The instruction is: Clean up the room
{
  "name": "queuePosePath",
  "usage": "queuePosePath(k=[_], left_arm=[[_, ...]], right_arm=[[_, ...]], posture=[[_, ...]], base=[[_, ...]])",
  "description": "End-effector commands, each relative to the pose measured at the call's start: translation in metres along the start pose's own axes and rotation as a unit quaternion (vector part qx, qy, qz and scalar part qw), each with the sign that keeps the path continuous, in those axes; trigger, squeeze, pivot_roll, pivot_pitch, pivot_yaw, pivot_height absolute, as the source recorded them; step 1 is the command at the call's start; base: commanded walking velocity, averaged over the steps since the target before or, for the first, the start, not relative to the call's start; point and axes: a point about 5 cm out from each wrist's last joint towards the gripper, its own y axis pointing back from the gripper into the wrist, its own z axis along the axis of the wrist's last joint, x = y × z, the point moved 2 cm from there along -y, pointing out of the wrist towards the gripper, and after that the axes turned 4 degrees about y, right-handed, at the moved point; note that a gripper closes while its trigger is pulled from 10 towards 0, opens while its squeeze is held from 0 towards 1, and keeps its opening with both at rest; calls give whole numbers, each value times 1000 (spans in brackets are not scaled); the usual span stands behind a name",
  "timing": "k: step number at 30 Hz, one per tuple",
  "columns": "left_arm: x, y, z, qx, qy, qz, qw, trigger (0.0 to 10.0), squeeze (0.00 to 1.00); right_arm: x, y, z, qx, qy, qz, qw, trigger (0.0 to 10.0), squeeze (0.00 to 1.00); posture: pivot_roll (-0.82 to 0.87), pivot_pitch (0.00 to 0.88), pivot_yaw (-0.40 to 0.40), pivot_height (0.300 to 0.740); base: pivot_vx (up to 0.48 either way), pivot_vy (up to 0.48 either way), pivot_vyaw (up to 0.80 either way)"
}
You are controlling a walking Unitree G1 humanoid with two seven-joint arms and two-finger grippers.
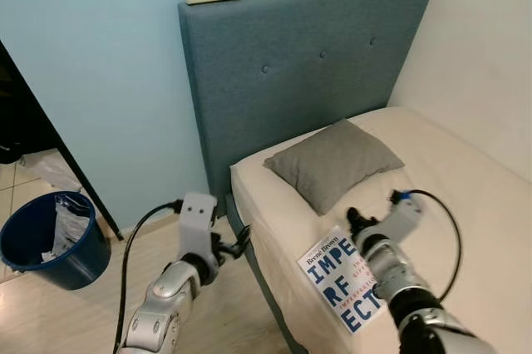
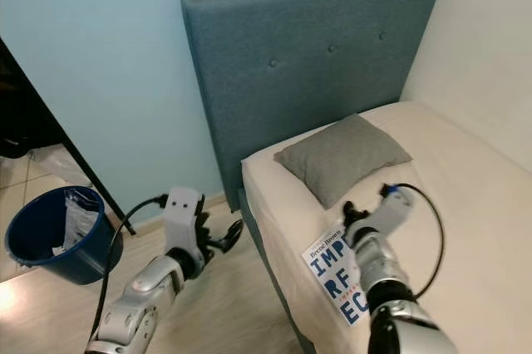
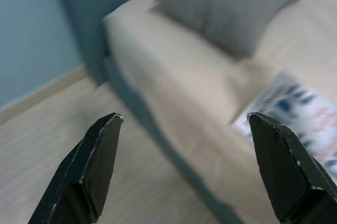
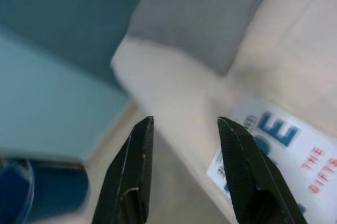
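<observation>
Beige bed (image 1: pixel 465 171): book (image 1: pixel 342 279) at edge, just under right claw (image 4: pixel 185 124), fingers apart, empty; left claw (image 3: pixel 184 124) wide.

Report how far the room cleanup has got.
Nothing looks tidied yet. The book lies on the bed near its edge. The right gripper hangs open above it, holding nothing; the left gripper is open over the floor beside the bed. Left: grasp the book and put it away.

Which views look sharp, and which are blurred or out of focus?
Left and right eye views: sharp, evenly lit; the book title is legible. Left wrist view: soft throughout, pillow and book smeared. Right wrist view: blurred, though large letters on the book remain readable.
</observation>
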Motion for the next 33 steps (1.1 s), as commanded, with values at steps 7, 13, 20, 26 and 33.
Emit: queuePosePath(k=[7,13,20,26,33], left_arm=[[47,25,-18,-18,-9,119,993,10000,0],[54,34,-27,-19,-6,153,988,10000,0],[46,31,-36,-16,-19,140,990,10000,0],[39,27,-37,-14,-17,129,991,10000,0],[33,22,-39,-5,-30,114,993,10000,0]], right_arm=[[24,18,-40,-3,131,74,989,10000,0],[23,25,-45,-21,167,80,983,10000,0],[16,34,-62,8,181,75,981,10000,0],[16,38,-71,16,176,69,982,10000,0],[12,40,-78,28,171,49,984,10000,0]], posture=[[-9,85,-32,740],[-24,77,-37,740],[-30,77,-41,740],[-36,85,-38,740],[-36,94,-34,740]], base=[[0,0,0],[0,0,0],[0,0,0],[0,0,0],[0,0,0]])
